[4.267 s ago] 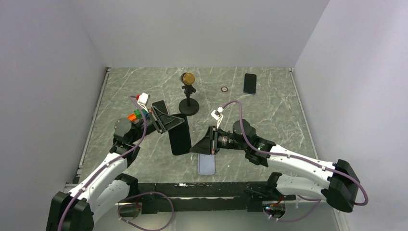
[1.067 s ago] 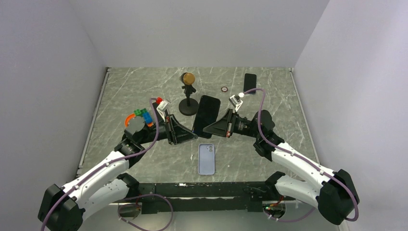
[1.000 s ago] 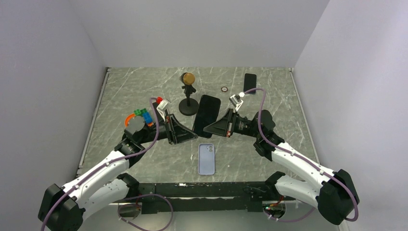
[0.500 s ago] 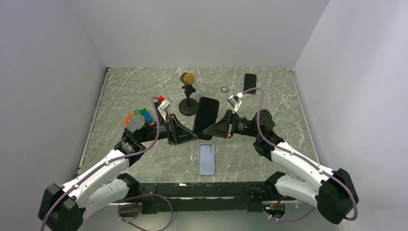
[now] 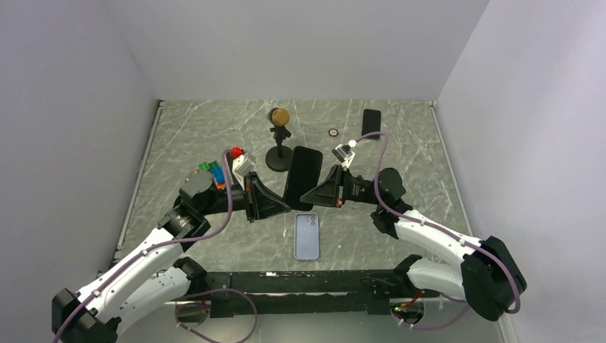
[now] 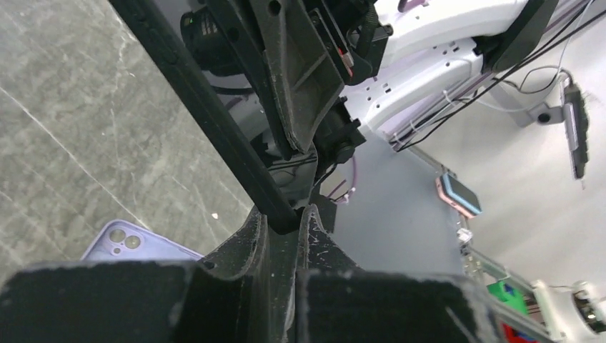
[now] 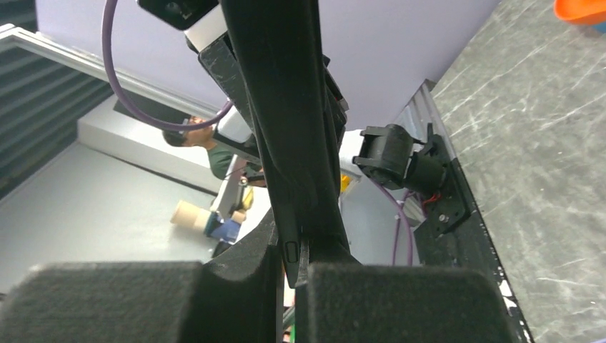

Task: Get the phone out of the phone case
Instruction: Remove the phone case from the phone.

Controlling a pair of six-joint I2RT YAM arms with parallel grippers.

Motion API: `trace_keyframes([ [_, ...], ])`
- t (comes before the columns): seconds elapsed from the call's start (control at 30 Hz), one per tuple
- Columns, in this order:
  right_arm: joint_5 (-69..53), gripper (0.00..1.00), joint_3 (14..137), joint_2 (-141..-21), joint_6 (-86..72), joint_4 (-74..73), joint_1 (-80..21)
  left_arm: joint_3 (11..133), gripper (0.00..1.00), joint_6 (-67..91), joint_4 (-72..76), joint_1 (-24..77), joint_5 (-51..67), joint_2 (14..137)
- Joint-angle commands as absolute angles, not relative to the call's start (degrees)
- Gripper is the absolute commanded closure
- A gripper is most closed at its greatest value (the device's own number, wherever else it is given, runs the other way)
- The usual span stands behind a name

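left gripper (image 5: 286, 207) has slid inward; it and right gripper (image 5: 306, 194) both pinch the black slab (image 5: 301, 171) at its near end. i see its long axis running away from me, with open table (image 5: 429, 171) to its right.

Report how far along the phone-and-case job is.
Done: the black cased phone is up off the table. In hand: the left hand and right hand pinch its opposite edges. Left: no separation shows; phone and case read as one slab.
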State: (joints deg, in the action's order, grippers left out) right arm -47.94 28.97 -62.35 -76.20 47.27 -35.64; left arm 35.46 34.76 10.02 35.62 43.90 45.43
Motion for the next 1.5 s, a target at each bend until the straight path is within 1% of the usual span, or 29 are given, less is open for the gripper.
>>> trace_keyframes([
  [0.0,-52.5,1.00,29.3,-62.0,-95.4,67.0,-35.6,33.9,1.00,16.7,5.6,34.6,40.3,43.6],
  [0.2,-51.6,1.00,27.1,-64.6,-101.2,76.4,-35.6,32.7,1.00,17.7,8.5,34.6,40.4,42.7],
  [0.4,-50.1,1.00,25.5,-66.9,-103.3,82.1,-35.8,32.6,1.00,20.6,10.4,34.6,40.2,43.3],
  [0.6,-50.2,1.00,27.0,-66.5,-97.0,73.8,-36.3,31.4,1.00,27.2,15.8,34.6,40.7,43.0],
  [0.77,-49.5,1.00,27.8,-67.0,-92.7,68.3,-38.0,31.5,1.00,30.4,11.8,34.6,38.1,41.7],
  [0.87,-49.1,1.00,27.7,-68.7,-92.3,69.1,-39.4,30.6,0.99,31.5,9.1,34.7,37.1,39.5],
  [1.07,-47.2,1.00,27.3,-72.8,-93.3,73.6,-41.9,28.3,0.59,34.3,2.5,34.6,33.1,35.9],
  [1.17,-46.4,1.00,27.0,-75.4,-93.4,75.6,-43.4,27.0,0.45,36.7,-4.3,34.6,27.7,32.6],
  [1.27,-45.8,1.00,26.4,-79.3,-95.0,80.1,-44.4,25.6,0.29,40.6,-11.8,34.6,21.7,29.0],
  [1.33,-45.6,1.00,26.1,-82.3,-96.7,84.0,-44.8,25.1,0.08,43.3,-17.0,34.6,17.2,26.8],
  [1.37,-45.5,1.00,26.0,-83.9,-97.6,85.9,-44.9,25.1,0.03,44.5,-20.7,34.6,14.9,25.9],
  [1.47,-45.1,1.00,25.9,-88.0,-100.4,91.8,-45.2,25.6,0.01,46.7,-27.3,34.6,8.5,24.2],
])
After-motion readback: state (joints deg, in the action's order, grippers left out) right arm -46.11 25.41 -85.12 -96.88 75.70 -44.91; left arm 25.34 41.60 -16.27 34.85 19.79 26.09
